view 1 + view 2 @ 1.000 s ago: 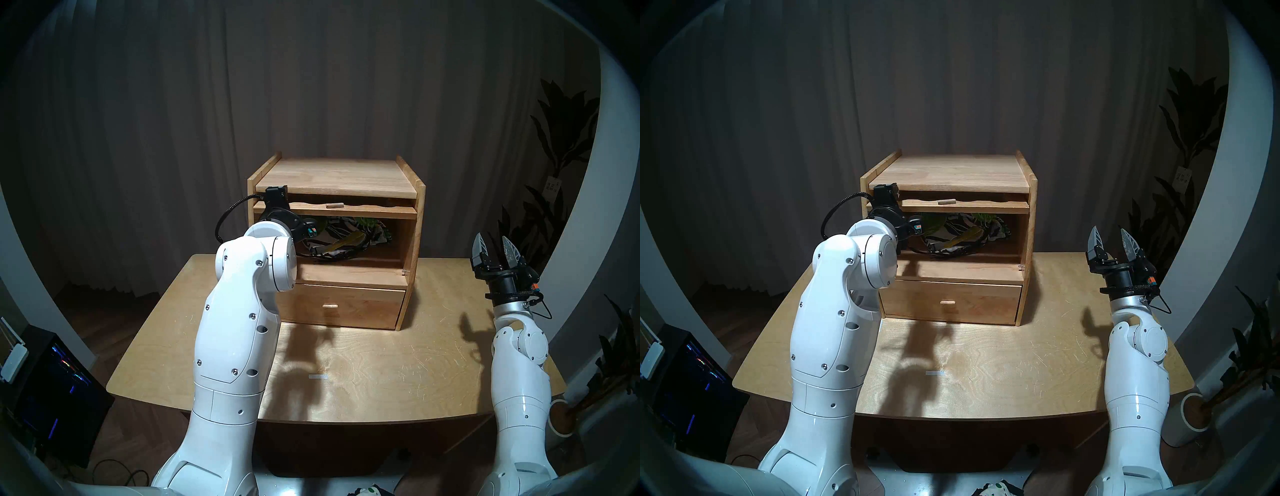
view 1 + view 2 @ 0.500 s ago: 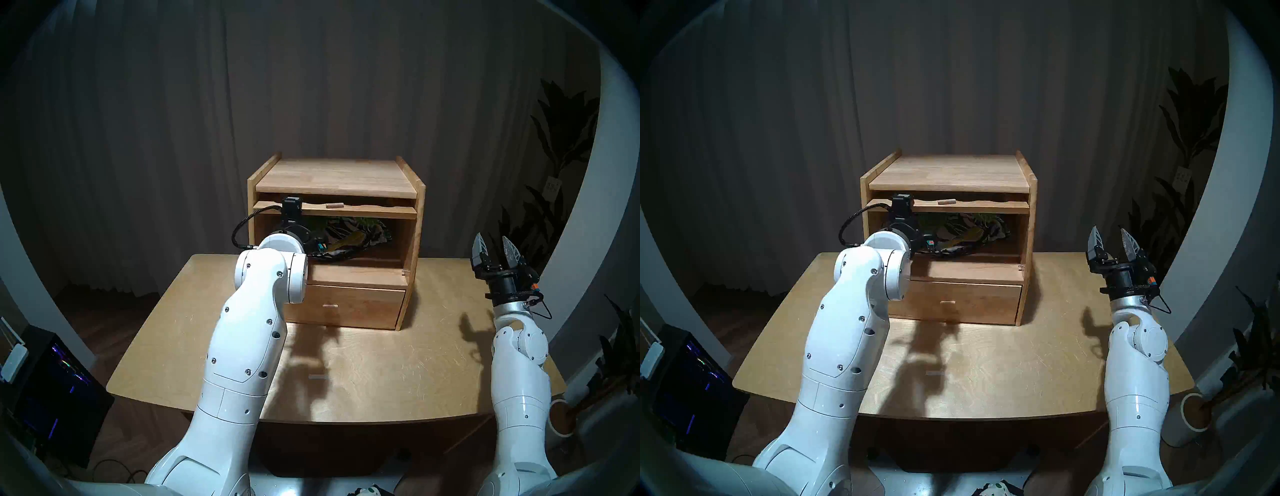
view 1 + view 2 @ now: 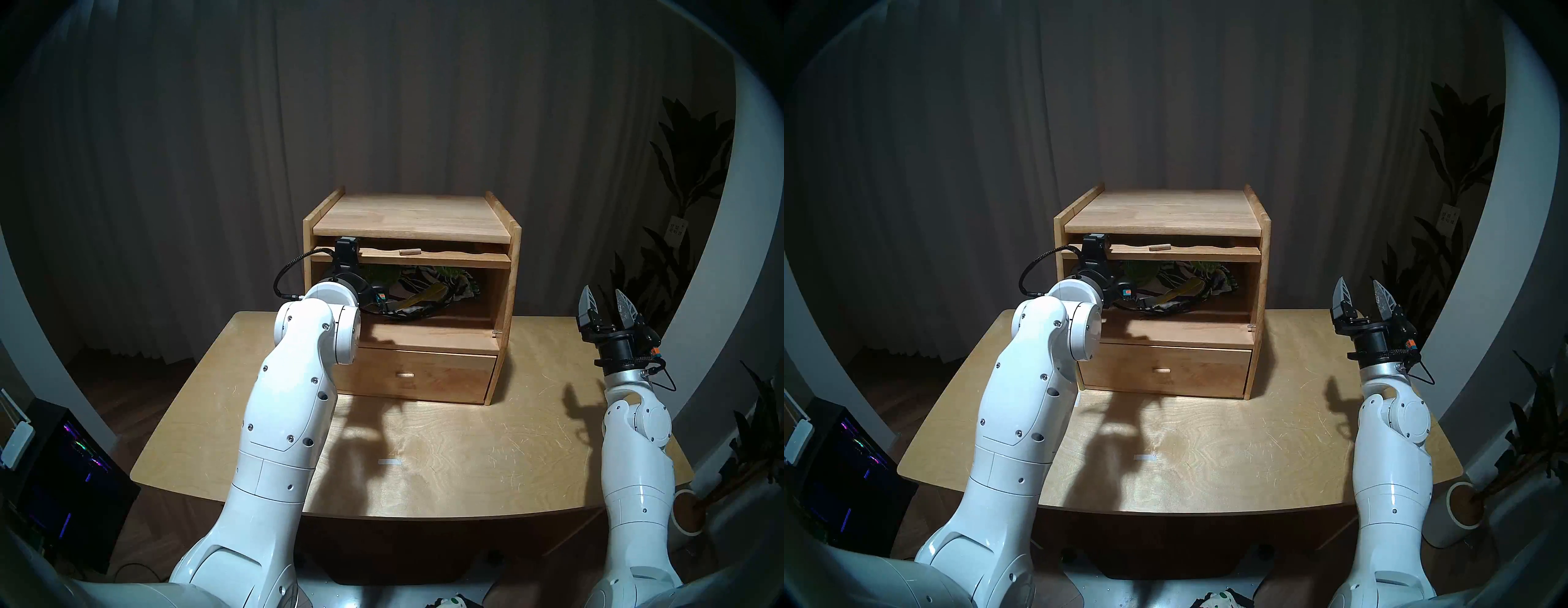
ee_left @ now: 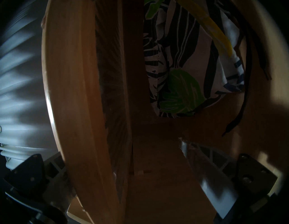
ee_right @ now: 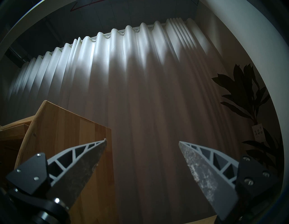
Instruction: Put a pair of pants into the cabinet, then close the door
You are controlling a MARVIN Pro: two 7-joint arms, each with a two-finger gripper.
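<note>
The light-wood cabinet (image 3: 407, 216) (image 3: 1161, 208) stands at the back of the table (image 3: 466, 446). Its door (image 3: 445, 258) (image 3: 1208, 254) lies raised and flat under the top, peg handle (image 3: 409, 251) upward. The floral pants (image 3: 428, 284) (image 3: 1183, 280) (image 4: 176, 62) lie inside the upper compartment, with the black drawstring trailing in front. My left gripper (image 4: 122, 148) is open at the door's left end, one finger on each side of the wood. One finger (image 4: 211, 169) shows inside; the other is mostly hidden. My right gripper (image 3: 604, 293) (image 3: 1359, 282) (image 5: 142, 141) is open, empty and raised right of the cabinet.
The drawer (image 3: 424, 373) below the compartment is pushed in. A small white mark (image 3: 389, 462) sits mid-table. A dark computer case (image 3: 63, 467) stands on the floor at the left. Plants (image 3: 687, 178) and a pot (image 3: 691, 513) stand at the right. A curtain hangs behind.
My left wrist swung right and lower along the door's front edge, then came back a little to the left. The pants, the door and the right arm have not moved.
</note>
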